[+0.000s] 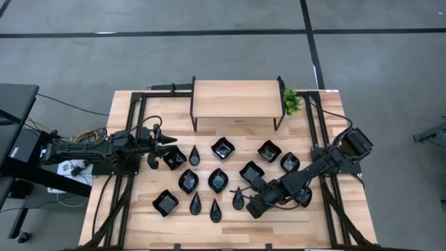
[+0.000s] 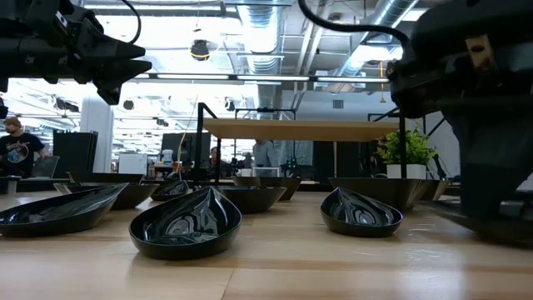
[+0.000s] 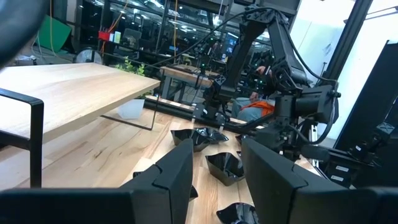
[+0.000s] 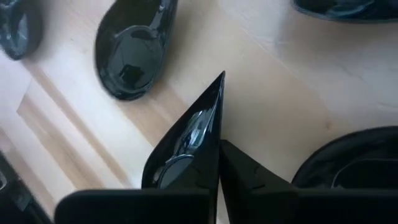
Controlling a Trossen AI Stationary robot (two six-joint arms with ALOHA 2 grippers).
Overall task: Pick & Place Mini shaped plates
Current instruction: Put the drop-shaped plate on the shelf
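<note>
Several glossy black mini shaped plates (image 1: 217,180) lie on their bases across the wooden table (image 1: 348,223), in teardrop, wavy square and leaf shapes. My right gripper (image 1: 252,204) reaches down at the near right and is shut on a teardrop plate (image 1: 239,199). That plate's pointed tip (image 4: 220,76) points away from the fingers. My left gripper (image 1: 155,148) hangs level and open above the left plates, with nothing between its fingers (image 3: 180,168). My right gripper pinches one long side of the teardrop plate's rim (image 4: 217,134) between its two fingers, which slant down from the table's right. One finger (image 4: 255,177) lies outside the wall. The bowl spreads over the other finger. Whether the plate is clear of the table, I cannot tell.
A low wooden shelf on black legs (image 1: 237,97) stands at the far middle, with a small green plant (image 1: 291,102) at its right end. Black frame rails (image 1: 324,160) run along both sides of the table. Other plates (image 4: 134,46) lie close around the held one.
</note>
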